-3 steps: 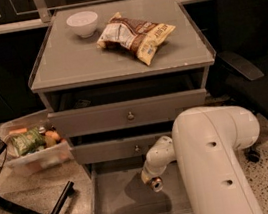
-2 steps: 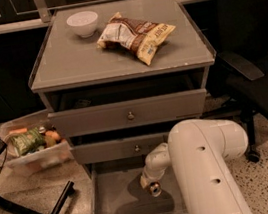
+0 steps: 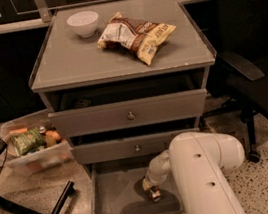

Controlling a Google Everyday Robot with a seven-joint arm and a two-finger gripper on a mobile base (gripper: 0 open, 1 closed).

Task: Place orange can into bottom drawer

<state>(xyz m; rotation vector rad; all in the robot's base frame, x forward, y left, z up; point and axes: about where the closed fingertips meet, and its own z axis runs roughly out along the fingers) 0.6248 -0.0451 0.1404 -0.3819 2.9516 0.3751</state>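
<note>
Lowered since the earlier frames: the gripper [image 3: 152, 190] has carried the orange can [image 3: 155, 195] deeper into the open bottom drawer [image 3: 114, 208].
The can is at lower centre of the frame, long axis roughly upright, between the opening fingers directly beneath the wrist. Whether it touches the drawer floor cannot be confirmed. The white arm [image 3: 206, 178] reaches in from the lower right. Judged next move: finish the release, then withdraw clear of the bottom drawer [image 3: 105, 151].

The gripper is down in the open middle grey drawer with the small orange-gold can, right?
Not the middle one. The camera view shows the gripper and the small orange-gold can down in the open bottom grey drawer, lowest of three.
</note>
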